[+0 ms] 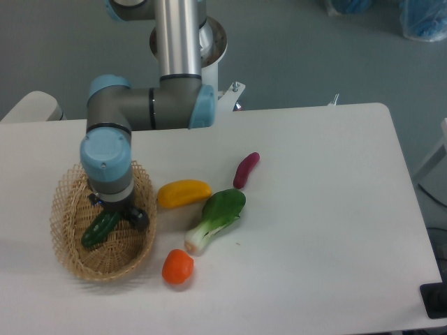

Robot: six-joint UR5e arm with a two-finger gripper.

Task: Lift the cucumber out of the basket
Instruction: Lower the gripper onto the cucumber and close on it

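Here the cucumber lies slantwise in the basket, only its lower dark green end showing; its upper part is hidden under the arm's wrist. It is the only thing I can see in the basket, which sits near the tabletop's left edge, toward the front. The pincer hangs over the basket's middle, right above the cucumber, but the wrist covers most of it; one dark finger shows to the right of the cucumber, and I cannot tell whether the jaws are spread or closed, or whether they touch the vegetable.

By my reading, the step in hand is the approach over the basket, with the grasp not yet made. The next move likely calls for fingers straddling the cucumber across its narrow width, then a straight descent clear of the wicker wall.

Outside the basket, toward the tabletop's centre, lie a yellow pepper, a bok choy, an orange tomato and a small purple vegetable.
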